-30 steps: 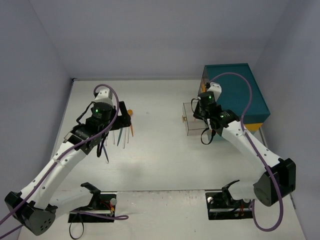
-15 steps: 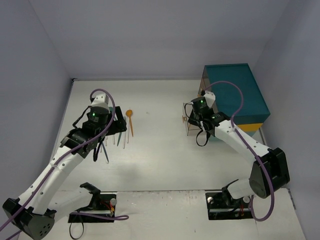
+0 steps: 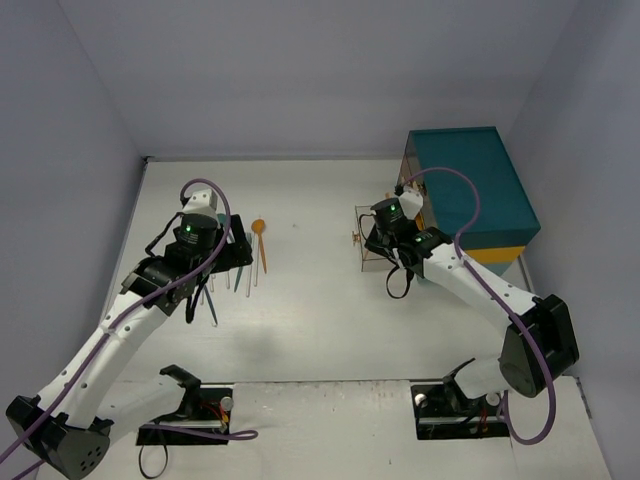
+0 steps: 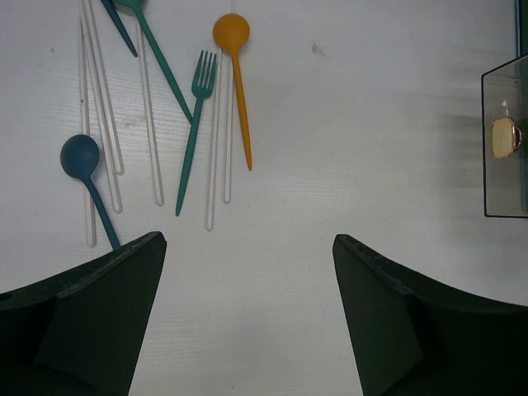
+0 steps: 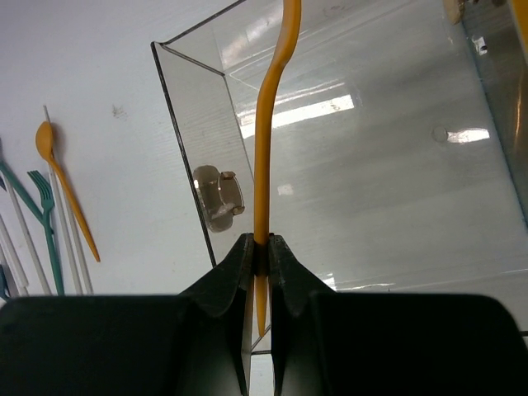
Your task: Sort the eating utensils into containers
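Right pincer [image 5: 257,247]: It is shut tight on a thin orange utensil [image 5: 268,124]. It pinches the stem near one end.
Orange utensil: It sticks out past the pincer tips and bends a little like a wave. Its far end runs out of the picture, so you cannot tell if it is a fork, a spoon or a knife.
Clear container [image 5: 190,148]: It sits right past the pincer tips, under the orange stem. It is a see-through box with a small round knob [image 5: 219,198] on the wall to the left of the pincer. You cannot tell if the stem is already inside the box or just above it.
How to do this step well: Line the stem up with the long way of the box. Bring it low and keep it away from the walls, then let go softly. It is light, so I think it could bounce or tip out if you drop it from high up.
Left pincer [image 4: 247,243]: It is wide open and holds nothing. It hangs over the white surface [image 4: 346,99].
Utensils to sort: They lie ahead and to the left of the left pincer. You can see an orange spoon [image 4: 235,74], a teal fork [image 4: 196,124], a blue spoon [image 4: 87,173] and some clear sticks [image 4: 216,165]. All are long and skinny, lie flat and sit close together, some touching.
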Tool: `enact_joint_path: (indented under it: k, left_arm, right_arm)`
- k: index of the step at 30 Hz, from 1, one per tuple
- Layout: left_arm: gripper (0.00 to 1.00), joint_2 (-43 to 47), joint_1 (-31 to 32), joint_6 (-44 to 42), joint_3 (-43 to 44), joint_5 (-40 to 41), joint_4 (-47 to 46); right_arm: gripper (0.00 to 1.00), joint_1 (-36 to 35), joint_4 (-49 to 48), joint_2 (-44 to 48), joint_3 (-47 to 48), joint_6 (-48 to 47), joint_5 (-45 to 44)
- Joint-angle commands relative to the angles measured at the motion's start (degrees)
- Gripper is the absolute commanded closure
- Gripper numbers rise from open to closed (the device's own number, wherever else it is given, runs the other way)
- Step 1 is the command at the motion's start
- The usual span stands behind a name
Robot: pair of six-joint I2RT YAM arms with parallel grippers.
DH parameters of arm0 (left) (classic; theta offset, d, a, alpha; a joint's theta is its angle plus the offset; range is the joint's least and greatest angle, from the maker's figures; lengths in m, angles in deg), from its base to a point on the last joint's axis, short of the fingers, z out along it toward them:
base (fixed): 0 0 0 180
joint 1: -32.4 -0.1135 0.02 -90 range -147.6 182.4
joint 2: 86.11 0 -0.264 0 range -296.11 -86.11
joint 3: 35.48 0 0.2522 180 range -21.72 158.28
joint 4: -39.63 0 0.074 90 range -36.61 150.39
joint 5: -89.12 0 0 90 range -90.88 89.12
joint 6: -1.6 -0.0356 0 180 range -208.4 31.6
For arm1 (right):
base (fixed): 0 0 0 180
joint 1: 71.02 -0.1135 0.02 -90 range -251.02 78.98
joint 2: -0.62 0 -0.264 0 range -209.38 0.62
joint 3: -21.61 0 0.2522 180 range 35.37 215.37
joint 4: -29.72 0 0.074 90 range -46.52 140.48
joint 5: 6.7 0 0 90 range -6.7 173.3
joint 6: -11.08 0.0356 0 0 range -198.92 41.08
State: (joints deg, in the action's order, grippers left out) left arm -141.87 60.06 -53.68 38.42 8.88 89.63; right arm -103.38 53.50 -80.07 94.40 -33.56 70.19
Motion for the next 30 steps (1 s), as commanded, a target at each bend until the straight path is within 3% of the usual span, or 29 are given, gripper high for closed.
enact_joint_path:
  k: [1, 4, 8, 11, 18, 23, 30]
  left_arm:
    - [0.20, 0.3, -0.5, 0.8, 0.5, -0.4, -0.7]
    - [0.20, 0.2, -0.6, 0.8, 0.6, -0.5, -0.6]
    - [0.20, -0.2, -0.7, 0.8, 0.7, -0.5, -0.5]
    - [0.20, -0.8, -0.8, 0.9, 0.9, -0.6, -0.2]
    - [0.20, -3.4, -1.7, 1.7, 1.8, 1.1, 4.5]
    - [0.20, -5.9, -5.7, 4.7, -1.5, 1.0, 9.7]
    - [0.32, -12.0, -14.0, 6.4, -7.3, -2.1, 9.7]
  right_arm:
    - [0.93, 0.2, -2.3, 2.5, -0.5, 2.4, -5.4]
    - [0.79, 1.0, -0.9, 2.7, -1.6, 3.2, -6.7]
    - [0.53, 1.2, 0.8, 3.1, -2.0, 3.9, -7.8]
    - [0.41, 1.2, 1.1, 3.8, -1.6, 3.2, -8.3]
    - [0.37, 1.2, 1.3, 6.5, 3.8, -6.0, -8.0]
    - [0.37, 0.9, 1.3, 9.2, 7.7, -14.9, -4.7]
    - [0.35, 0.8, 1.2, 12.4, 7.6, -20.4, 0.3]
